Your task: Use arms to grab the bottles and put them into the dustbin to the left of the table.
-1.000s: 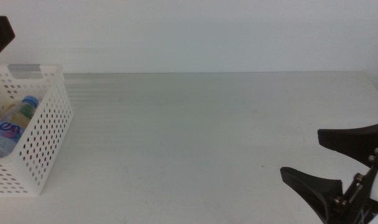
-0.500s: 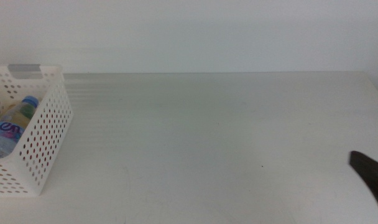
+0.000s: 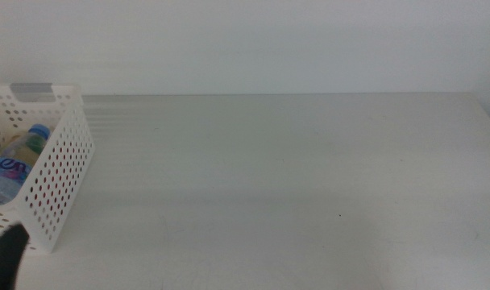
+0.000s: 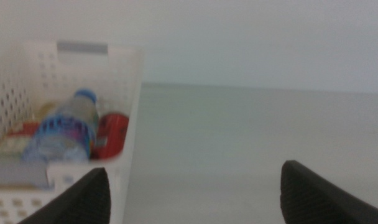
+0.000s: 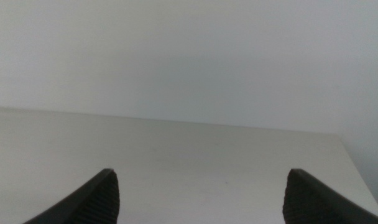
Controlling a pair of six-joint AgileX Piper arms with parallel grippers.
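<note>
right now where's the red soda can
In the left wrist view the red soda can lies inside the dustbin at the table's left, right beside the clear water bottle.

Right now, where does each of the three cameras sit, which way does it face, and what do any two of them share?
Middle view: above the table, looking forward and down; dustbin at far left, a dark gripper tip at the bottom-left corner.
Left wrist view: on the left arm, facing the dustbin holding the water bottle and red soda can; left gripper open.
Right wrist view: on the right arm, facing bare table and wall; right gripper open.
Shared: middle and left wrist both show the dustbin and water bottle.
</note>
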